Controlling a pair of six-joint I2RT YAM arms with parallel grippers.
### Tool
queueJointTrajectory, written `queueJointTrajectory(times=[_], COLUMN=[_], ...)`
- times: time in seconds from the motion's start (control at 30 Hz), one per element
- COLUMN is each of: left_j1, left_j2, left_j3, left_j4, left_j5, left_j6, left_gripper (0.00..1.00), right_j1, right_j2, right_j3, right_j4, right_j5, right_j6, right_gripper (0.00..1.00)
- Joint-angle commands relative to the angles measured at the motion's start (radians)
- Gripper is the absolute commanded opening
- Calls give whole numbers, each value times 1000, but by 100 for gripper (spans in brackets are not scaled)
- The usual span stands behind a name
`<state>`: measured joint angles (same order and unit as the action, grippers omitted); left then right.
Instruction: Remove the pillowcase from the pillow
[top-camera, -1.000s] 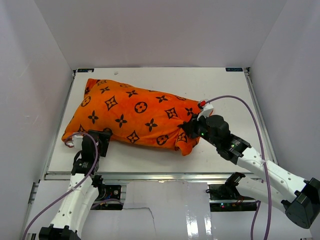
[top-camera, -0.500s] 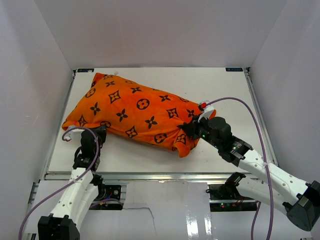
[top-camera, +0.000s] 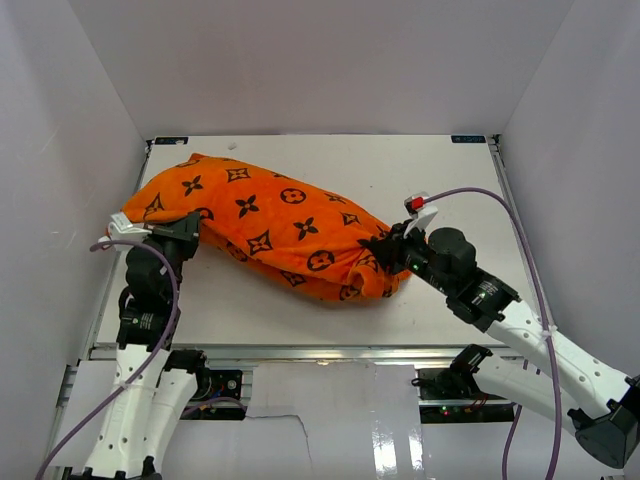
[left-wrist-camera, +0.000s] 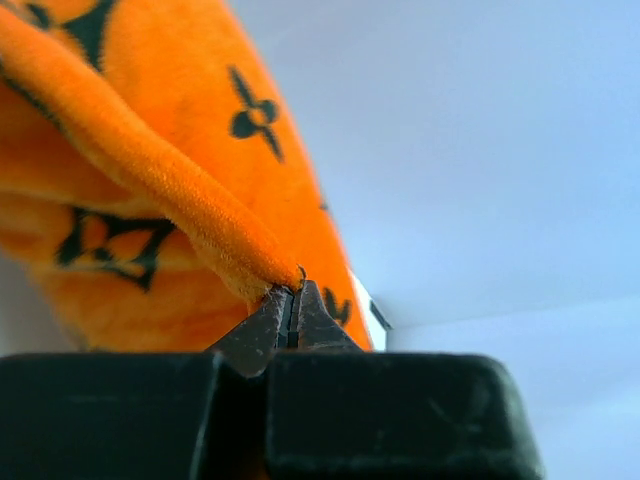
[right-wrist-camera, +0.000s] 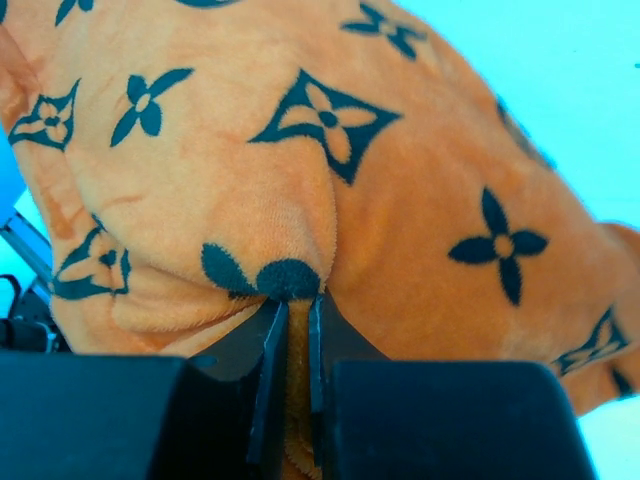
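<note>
The orange pillowcase (top-camera: 270, 225) with black motifs hangs slanting between my grippers above the white table (top-camera: 440, 165). The pillow is hidden inside it. At the pillowcase's near left corner my left gripper (top-camera: 185, 226) is raised off the table, shut on the pillowcase. In the left wrist view the jaws (left-wrist-camera: 292, 290) pinch the tip of an orange hem ridge (left-wrist-camera: 150, 170). My right gripper (top-camera: 386, 250) is shut on the pillowcase at its right end. A fold of the plush pillowcase (right-wrist-camera: 400, 200) runs down between the right gripper's (right-wrist-camera: 298, 302) fingers in the right wrist view.
White enclosure walls (top-camera: 60, 150) stand close on the left, right and back of the table. A purple cable (top-camera: 500, 210) arcs over the right arm. The table's front edge (top-camera: 300, 350) runs just ahead of both arm bases.
My left gripper shut on the pillowcase's left corner and lifted it up and back to the left. Mainly the pillowcase's left end shifted with it. My right gripper kept its grip, rising slightly.
</note>
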<state>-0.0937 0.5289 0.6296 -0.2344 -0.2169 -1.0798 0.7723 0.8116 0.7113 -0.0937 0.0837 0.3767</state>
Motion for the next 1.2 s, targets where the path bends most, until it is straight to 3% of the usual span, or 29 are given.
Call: queueJointTrajectory(times=[0.0, 0.1, 0.23, 0.47, 0.57, 0.67, 0.73, 0.77, 0.83, 0.87, 0.97, 1.07, 1.17], left_j1=[5, 5, 5, 3, 3, 3, 3, 2, -1, -4, -11, -26, -35], left_j2=[14, 91, 323, 714, 929, 1048, 1089, 1088, 1056, 1039, 964, 863, 722], left_j3=[149, 307, 519, 469, 571, 669, 731, 745, 789, 803, 846, 820, 667], left_j4=[66, 67, 70, 325, 337, 301, 273, 264, 193, 169, 80, -29, -37], left_j5=[128, 186, 215, 333, 419, 562, 629, 637, 617, 608, 573, 496, 374], left_j6=[61, 80, 113, 175, 234, 284, 308, 348, 392, 434, 484, 520, 528], left_gripper=[0, 0, 0, 0, 0, 1, 32, 68, 90, 98, 98, 98, 98], right_j1=[-4, -4, -7, -27, -71, -177, -262, -286, -344, -356, -384, -392, -393], right_j2=[-11, 23, 98, 259, 323, 363, 377, 377, 373, 365, 344, 321, 270], right_j3=[134, 232, 287, 97, 112, 134, 143, 146, 166, 172, 221, 281, 295], right_j4=[5, 3, 3, 115, 114, 115, 115, 117, 109, 106, 77, -12, -43], right_j5=[-24, -28, 14, -15, -24, -123, -176, -191, -217, -223, -213, -170, -168], right_j6=[-7, -15, 40, 108, 82, 82, 87, 80, 68, 68, 57, 41, 39], right_gripper=[8, 8, 8, 8, 8, 9, 18, 35, 55, 74, 89, 95, 97])
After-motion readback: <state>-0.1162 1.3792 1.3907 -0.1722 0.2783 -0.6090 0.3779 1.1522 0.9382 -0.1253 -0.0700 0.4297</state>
